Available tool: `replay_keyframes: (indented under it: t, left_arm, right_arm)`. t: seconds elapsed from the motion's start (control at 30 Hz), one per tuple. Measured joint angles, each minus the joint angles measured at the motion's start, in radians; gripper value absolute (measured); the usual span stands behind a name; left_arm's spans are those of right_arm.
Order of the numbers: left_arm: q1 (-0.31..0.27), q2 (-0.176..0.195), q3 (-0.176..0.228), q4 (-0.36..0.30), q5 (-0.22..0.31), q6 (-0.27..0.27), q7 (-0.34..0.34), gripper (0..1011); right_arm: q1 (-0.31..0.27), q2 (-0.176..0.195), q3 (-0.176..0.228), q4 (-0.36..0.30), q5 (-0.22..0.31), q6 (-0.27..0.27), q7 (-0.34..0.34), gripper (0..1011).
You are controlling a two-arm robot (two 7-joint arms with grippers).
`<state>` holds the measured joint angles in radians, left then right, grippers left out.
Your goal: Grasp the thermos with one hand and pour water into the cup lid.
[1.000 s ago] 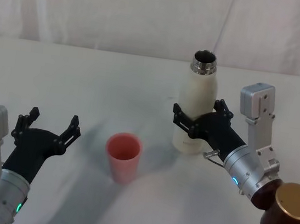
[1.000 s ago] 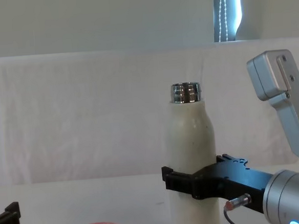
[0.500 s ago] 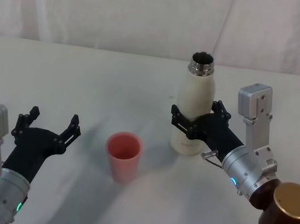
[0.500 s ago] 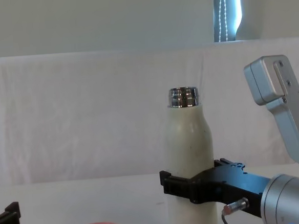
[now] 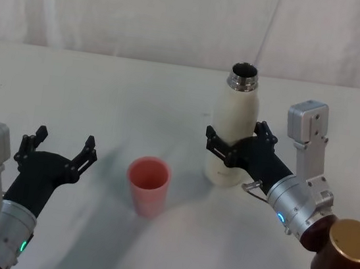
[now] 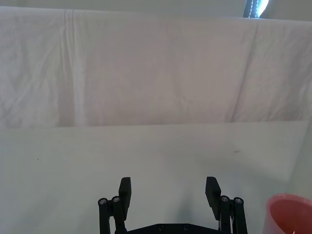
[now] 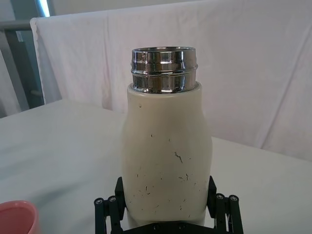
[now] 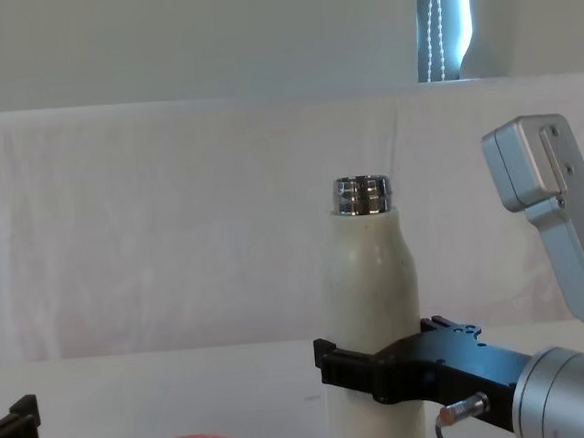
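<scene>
While my right gripper (image 5: 233,146) clamps the upright thermos (image 5: 233,129) just beside the cup lid (image 5: 148,186), pouring remains undone, and my left gripper (image 5: 58,149) idles wide beyond the lid.

The black two-jawed right gripper (image 5: 233,147) is clamped around the lower body of the tall cream-white thermos (image 5: 233,133), which stands upright with its shiny steel neck open. To that gripper's left, near it, sits the small salmon-pink cup lid (image 5: 148,187). Further left, the black left gripper (image 5: 58,152) hovers low, jaws spread wide.
</scene>
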<state>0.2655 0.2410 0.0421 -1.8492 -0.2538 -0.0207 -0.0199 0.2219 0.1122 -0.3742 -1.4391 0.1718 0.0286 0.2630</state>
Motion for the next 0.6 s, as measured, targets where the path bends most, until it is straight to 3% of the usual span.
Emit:
replay_keyframes:
  t: [0.6]
  left_arm:
    - [0.0,0.0,0.0,0.0,0.0,0.0,0.0,1001]
  right_arm:
    - [0.014,-0.008,-0.006,0.008,0.007,-0.004,0.0,959]
